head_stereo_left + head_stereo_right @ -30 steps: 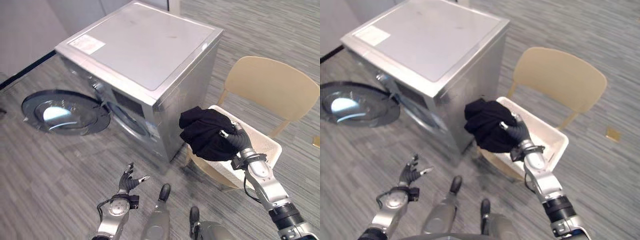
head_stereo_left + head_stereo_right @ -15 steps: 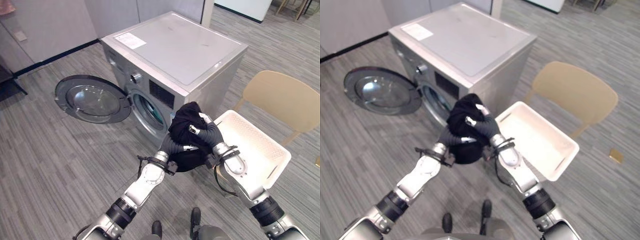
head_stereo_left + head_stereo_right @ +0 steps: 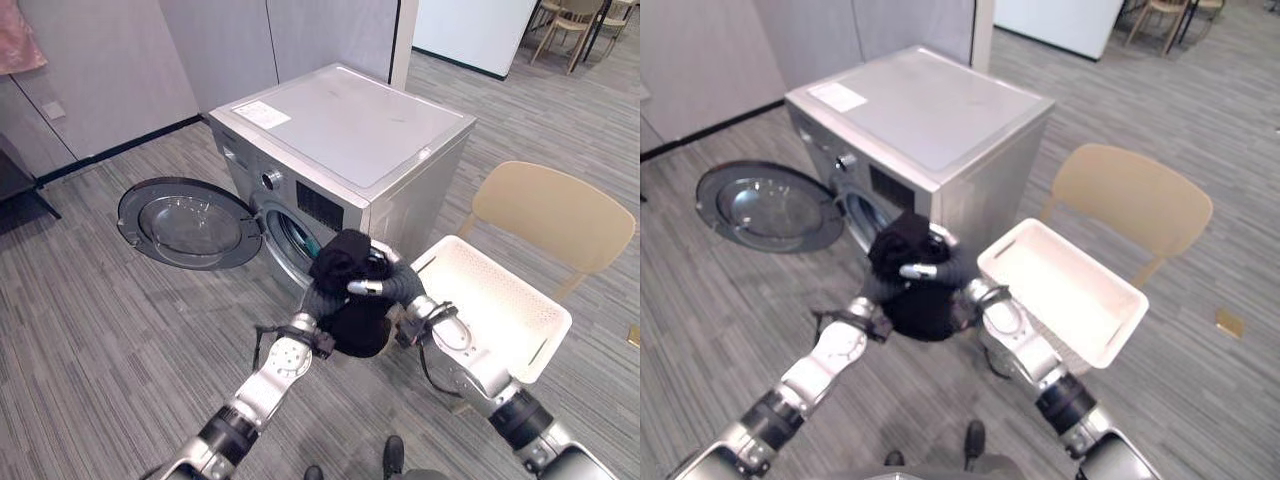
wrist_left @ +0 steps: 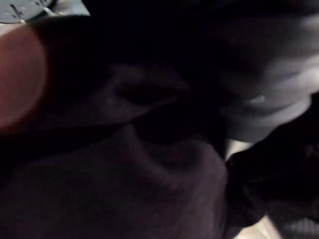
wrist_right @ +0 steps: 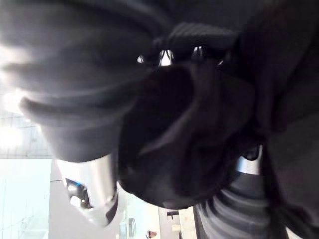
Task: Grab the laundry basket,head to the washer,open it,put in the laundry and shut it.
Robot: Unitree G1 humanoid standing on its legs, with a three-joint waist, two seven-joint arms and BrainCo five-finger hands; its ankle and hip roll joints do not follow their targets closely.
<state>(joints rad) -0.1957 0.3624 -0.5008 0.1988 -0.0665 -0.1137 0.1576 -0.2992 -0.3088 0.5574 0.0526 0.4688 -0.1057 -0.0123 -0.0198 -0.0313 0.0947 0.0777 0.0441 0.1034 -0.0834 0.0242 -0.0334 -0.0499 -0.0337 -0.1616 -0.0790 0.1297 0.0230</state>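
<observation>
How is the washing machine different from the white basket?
The washing machine is a tall silver box standing on the floor; the white basket is low, open on top, and rests on a tan chair. The washing machine opens at the front, where its round door is swung wide; the white basket has no door. Its inside looks empty. Both sit side by side.

Washer [image 3: 350,130] drum opening [image 3: 298,236] unblocked; door [image 3: 190,217] swung wide to its left. Black laundry bundle [image 3: 348,290] hangs just before the opening. Basket [image 3: 495,305] and chair [image 3: 555,215] crowd washer's right.
</observation>
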